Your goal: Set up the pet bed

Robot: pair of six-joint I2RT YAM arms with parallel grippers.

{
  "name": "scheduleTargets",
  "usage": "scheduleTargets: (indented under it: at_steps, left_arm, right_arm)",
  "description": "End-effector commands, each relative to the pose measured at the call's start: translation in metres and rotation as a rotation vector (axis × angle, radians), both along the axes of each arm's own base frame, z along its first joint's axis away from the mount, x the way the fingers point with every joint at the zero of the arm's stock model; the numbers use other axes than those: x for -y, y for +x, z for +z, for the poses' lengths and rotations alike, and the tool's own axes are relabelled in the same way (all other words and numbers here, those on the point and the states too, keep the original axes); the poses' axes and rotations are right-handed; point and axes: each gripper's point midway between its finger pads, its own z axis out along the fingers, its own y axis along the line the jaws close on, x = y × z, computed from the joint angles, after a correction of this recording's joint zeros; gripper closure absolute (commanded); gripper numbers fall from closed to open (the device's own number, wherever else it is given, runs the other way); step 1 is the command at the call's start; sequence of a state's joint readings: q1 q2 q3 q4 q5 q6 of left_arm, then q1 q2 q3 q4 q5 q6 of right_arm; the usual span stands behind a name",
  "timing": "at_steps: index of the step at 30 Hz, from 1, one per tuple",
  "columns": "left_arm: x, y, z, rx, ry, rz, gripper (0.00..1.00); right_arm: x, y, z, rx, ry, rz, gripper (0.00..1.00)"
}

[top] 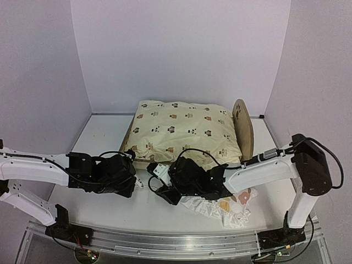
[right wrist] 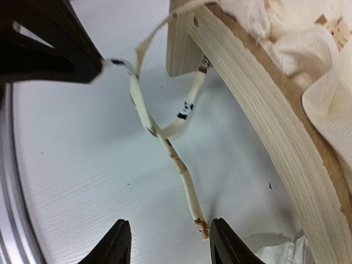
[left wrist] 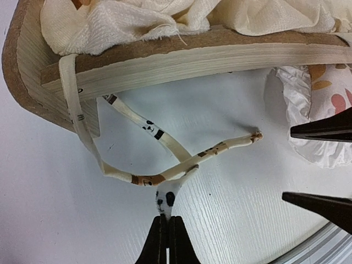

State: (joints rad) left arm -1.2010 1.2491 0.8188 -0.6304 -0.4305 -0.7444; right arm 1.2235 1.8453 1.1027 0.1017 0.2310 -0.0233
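Note:
The pet bed [top: 243, 129] stands mid-table with a cream animal-print cushion [top: 181, 129] lying on it. Two thin cushion ties hang from the bed's wooden rail [left wrist: 192, 60] and cross above the table. My left gripper [left wrist: 166, 219] is shut on the end of one tie [left wrist: 164, 199], by the bed's front left corner. Just right of it, my right gripper [right wrist: 169, 228] is open. The free end of the other tie [right wrist: 190, 192] is just short of its fingers and is not pinched. In the top view both grippers [top: 133, 175] [top: 162, 188] sit close together in front of the bed.
A ruffled white floral pillow [top: 231, 206] lies crumpled on the table at the front right, under the right arm. The table's metal front edge [top: 176, 242] is close behind both grippers. White walls enclose the back and sides.

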Motion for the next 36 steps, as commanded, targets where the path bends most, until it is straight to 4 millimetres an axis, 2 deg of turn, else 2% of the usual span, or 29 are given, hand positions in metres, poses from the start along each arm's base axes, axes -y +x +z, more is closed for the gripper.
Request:
scheduleTargets:
  at_steps: [1,5,9,13,21,30,36]
  left_arm:
    - [0.013,0.009,0.024,0.049,-0.064,-0.008,1.00]
    - [0.013,0.008,0.027,0.049,-0.071,-0.014,1.00]
    - [0.012,0.008,0.028,0.051,-0.075,-0.015,1.00]
    - [0.012,0.008,0.029,0.054,-0.076,-0.019,1.00]
    - [0.013,0.007,0.030,0.056,-0.080,-0.026,1.00]
    - [0.010,0.006,0.031,0.056,-0.093,-0.024,1.00]
    - [0.008,0.005,0.031,0.055,-0.094,-0.018,1.00]
  right_arm:
    - [-0.023,-0.015,0.032,-0.027,0.134,0.116,0.49]
    - [-0.043,-0.016,0.036,-0.022,0.183,0.177,0.49]
    - [-0.060,-0.007,0.034,-0.038,0.232,0.194,0.48]
    - [-0.075,0.003,0.042,-0.046,0.296,0.197,0.47]
    - [-0.086,0.021,0.032,-0.042,0.306,0.176,0.48]
    - [-0.095,0.030,0.021,-0.053,0.314,0.180,0.57]
    - [-0.097,0.029,0.027,-0.050,0.357,0.185,0.73]
